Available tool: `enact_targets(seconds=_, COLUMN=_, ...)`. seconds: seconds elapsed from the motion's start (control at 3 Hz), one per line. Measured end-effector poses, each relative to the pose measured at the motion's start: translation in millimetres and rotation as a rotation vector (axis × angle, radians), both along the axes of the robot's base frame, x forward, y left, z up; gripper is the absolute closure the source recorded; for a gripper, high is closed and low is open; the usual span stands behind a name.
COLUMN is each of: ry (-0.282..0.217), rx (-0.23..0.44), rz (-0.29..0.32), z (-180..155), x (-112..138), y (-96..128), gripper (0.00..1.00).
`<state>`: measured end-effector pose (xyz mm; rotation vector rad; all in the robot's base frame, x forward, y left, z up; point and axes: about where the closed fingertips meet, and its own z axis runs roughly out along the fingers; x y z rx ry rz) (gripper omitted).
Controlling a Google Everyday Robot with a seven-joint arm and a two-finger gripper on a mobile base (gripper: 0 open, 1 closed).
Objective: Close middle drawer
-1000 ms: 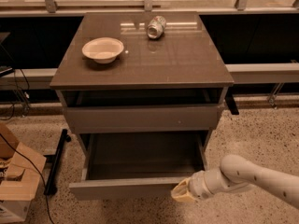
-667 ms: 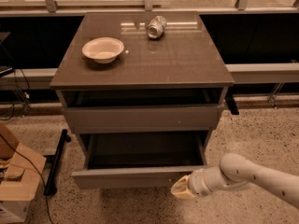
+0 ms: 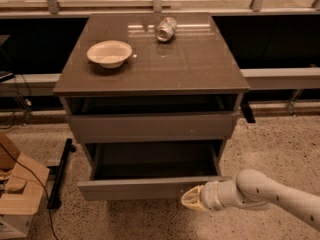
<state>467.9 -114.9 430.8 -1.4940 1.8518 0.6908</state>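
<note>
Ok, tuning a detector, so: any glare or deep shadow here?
Camera view: bright glare streaks the tabletop beside the can; the inside of the middle drawer lies in dark shadow; the gripper, at that drawer's front, right end, is evenly lit.

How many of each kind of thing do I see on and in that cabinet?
Bowl: 1
Can: 1
Drawers: 2, the upper drawer and the middle drawer
Total: 4
The gripper is at the middle drawer's front, right side.

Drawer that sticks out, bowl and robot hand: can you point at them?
middle drawer [image 3: 135, 189]: camera view, on its flat front panel.
bowl [image 3: 109, 53]: camera view, on its inside.
gripper [image 3: 192, 200]: camera view, on its tip, by the drawer front's right end.
</note>
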Motion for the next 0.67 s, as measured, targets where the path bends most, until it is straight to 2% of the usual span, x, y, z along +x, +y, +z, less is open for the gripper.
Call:
enact_targets(seconds=0.33, ry=-0.143, rx=-0.004, rz=-0.027, z=14, x=31, y=18, gripper=0.82)
enact_targets(seconds=0.67, ry=-0.224, rx=-0.003, rz=-0.048, z=19, x=61, y=29, gripper=0.57)
